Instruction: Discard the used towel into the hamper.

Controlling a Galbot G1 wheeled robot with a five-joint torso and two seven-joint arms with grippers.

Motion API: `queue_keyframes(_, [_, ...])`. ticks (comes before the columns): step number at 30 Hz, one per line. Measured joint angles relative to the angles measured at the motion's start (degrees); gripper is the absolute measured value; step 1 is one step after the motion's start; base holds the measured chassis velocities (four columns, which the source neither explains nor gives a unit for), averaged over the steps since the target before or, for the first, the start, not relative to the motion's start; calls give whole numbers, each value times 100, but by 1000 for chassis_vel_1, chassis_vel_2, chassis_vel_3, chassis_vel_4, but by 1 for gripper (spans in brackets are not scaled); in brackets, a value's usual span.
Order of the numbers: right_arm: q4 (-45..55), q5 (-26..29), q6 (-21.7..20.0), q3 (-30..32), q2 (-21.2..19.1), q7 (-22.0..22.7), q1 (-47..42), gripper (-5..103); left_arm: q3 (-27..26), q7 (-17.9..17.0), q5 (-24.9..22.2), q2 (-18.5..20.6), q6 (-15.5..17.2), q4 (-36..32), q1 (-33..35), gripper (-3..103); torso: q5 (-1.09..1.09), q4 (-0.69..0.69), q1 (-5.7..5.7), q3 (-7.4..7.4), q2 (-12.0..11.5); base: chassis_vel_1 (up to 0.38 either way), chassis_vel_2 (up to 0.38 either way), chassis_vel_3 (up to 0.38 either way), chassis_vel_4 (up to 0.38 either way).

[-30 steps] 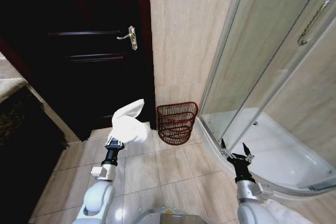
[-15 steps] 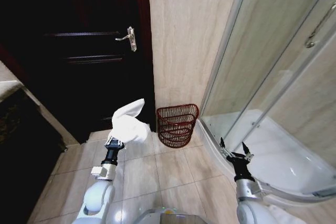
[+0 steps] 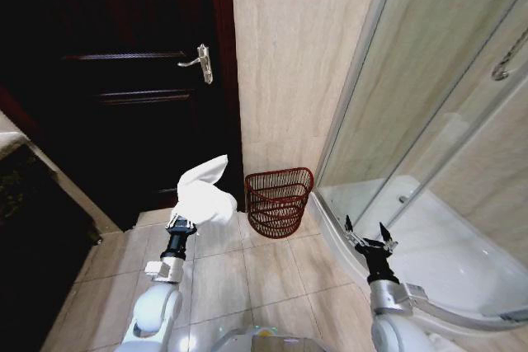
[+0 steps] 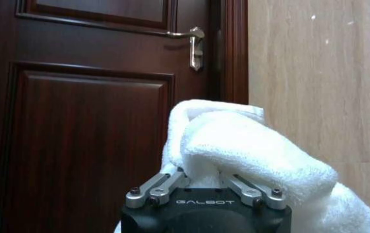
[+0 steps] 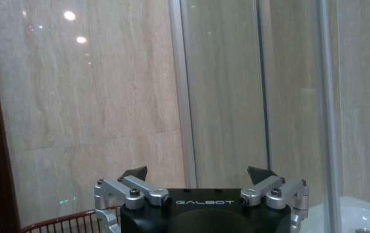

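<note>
The towel (image 3: 202,195) — white, bunched — is gripped in the left gripper's (image 3: 180,222) closed fingers, held up above the tiled floor (image 3: 264,265) in front of the dark door (image 3: 124,80). The hamper (image 3: 278,200) stands on the floor against the wall, between door and shower enclosure (image 3: 429,121), near the towel but apart from it. This looks like the carrying step — next, the towel must come over the rim before release. The right gripper (image 3: 368,238) waits empty, fingers spread, beside the shower's curved base, which crowds the hamper's far side.
</note>
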Motion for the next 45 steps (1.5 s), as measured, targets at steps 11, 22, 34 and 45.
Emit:
queue_keyframes(11, [48, -1, -184, 3, 9, 48, 51, 100, 38, 1, -5, -10, -51, 120, -74, 12, 0, 0, 2, 4, 5, -55, 39, 37, -38])
queue_keyframes(22, [87, -7, -242, -14, 22, 61, 68, 100, 43, 20, 8, 6, -109, 137, -101, 12, 1, 0, 2, 5, 9, 0, 0, 0, 0])
queue_keyframes(34, [43, -41, -166, -16, 15, 22, 97, 100, 75, 17, 123, 6, -78, 246, -156, 12, 1, 0, 4, 6, 11, -27, -28, -24, -23])
queue_keyframes(45, [36, -201, -289, -63, 55, -4, 144, 100, 136, 90, 174, 90, -41, 444, -357, 12, 0, 0, 4, 7, 12, -87, -87, -90, -92])
